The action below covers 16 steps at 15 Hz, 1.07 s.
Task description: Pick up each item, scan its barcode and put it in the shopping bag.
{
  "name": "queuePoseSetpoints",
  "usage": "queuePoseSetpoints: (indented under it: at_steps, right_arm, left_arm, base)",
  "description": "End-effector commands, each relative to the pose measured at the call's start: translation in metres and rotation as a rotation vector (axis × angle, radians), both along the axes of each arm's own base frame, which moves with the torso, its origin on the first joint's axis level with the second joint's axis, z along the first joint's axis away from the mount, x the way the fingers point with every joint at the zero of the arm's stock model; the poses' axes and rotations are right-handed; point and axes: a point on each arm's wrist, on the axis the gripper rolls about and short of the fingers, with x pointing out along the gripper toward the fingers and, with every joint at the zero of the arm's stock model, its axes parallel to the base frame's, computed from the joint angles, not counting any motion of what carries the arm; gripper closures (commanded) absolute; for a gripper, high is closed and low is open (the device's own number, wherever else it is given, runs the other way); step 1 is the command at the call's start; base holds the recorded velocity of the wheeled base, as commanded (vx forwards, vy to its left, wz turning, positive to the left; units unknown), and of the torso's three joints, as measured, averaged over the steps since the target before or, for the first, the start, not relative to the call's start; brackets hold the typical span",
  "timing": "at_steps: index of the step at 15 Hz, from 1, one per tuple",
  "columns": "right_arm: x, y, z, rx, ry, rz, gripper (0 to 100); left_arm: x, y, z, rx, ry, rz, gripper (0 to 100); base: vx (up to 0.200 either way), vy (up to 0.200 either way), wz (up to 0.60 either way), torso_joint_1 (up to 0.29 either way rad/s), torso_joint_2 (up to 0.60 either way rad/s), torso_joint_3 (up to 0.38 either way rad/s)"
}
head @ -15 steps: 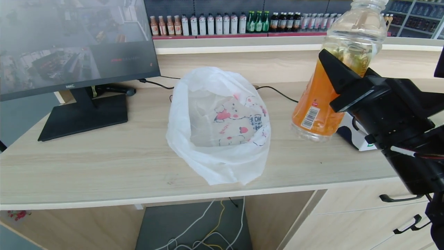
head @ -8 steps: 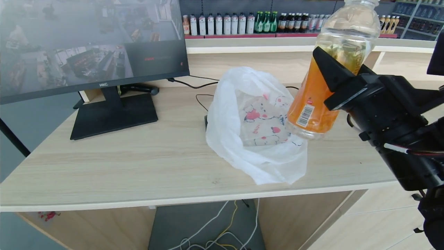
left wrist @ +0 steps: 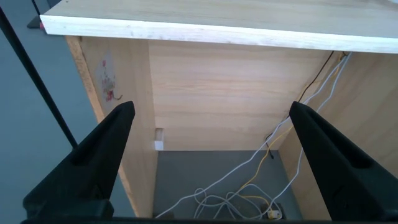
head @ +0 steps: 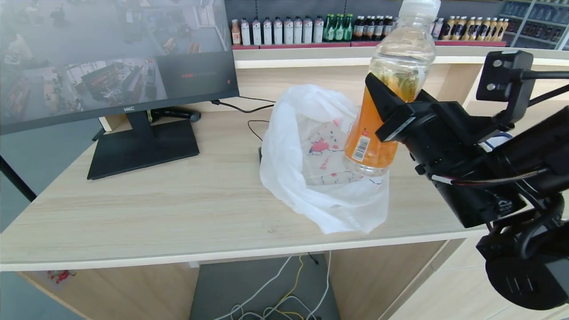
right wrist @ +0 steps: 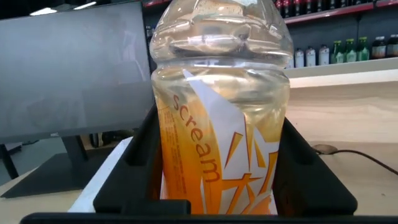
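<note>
Holding the bottle (head: 371, 133), right claw (head: 393, 102) hovers above shopping bag (head: 289, 178).

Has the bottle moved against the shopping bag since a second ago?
Yes. The orange drink bottle, in the right gripper, went left from beside the shopping bag to over its right edge.

Black fingers (right wrist: 134, 165) grip the orange-labelled bottle (right wrist: 221, 112) on both sides (monitor (right wrist: 68, 68) behind it)

The right claw (head: 391, 95) is matte black, its wedge-shaped fingers (head: 389, 106) edged with a pale strip; a white-and-red cable (head: 471, 182) crosses the black wrist (head: 480, 200); a square bracket (head: 506, 89) carries two screws; the left claw (left wrist: 211, 112) has black, tapering fingers (left wrist: 93, 168).
</note>
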Motion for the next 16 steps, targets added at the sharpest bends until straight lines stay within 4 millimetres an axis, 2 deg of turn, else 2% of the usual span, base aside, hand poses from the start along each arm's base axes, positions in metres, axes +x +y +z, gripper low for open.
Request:
queuePoseSetpoints:
  at_steps: [1,3,7,9,14,16]
  right_arm:
    - [0.018,0.009,-0.009,-0.013,0.015,-0.007,100]
    - [0.03,0.016,-0.007,-0.003,-0.008,-0.014,100]
    - [0.053,0.033,-0.018,-0.023,-0.016,-0.026,100]
    - [0.062,0.031,-0.02,-0.026,-0.022,-0.037,100]
    - [0.069,0.034,-0.022,-0.066,-0.052,0.003,100]
    - [0.075,0.039,-0.031,-0.08,-0.042,0.012,100]
  left_arm:
    - [0.0,0.0,0.0,-0.002,0.0,0.0,0]
    - [0.0,0.0,0.0,0.0,0.0,0.0,0]
    - [0.0,0.0,0.0,-0.002,0.0,0.0,0]
    - [0.0,0.0,0.0,-0.002,0.0,0.0,0]
    - [0.0,0.0,0.0,-0.002,0.0,0.0,0]
    - [0.0,0.0,0.0,-0.002,0.0,0.0,0]
  base:
    - [0.0,0.0,0.0,0.0,0.0,0.0]
    - [0.0,0.0,0.0,0.0,0.0,0.0]
    - [0.0,0.0,0.0,0.0,0.0,0.0]
    - [0.0,0.0,0.0,0.0,0.0,0.0]
    - [0.0,0.0,0.0,0.0,0.0,0.0]
    - [0.0,0.0,0.0,0.0,0.0,0.0]
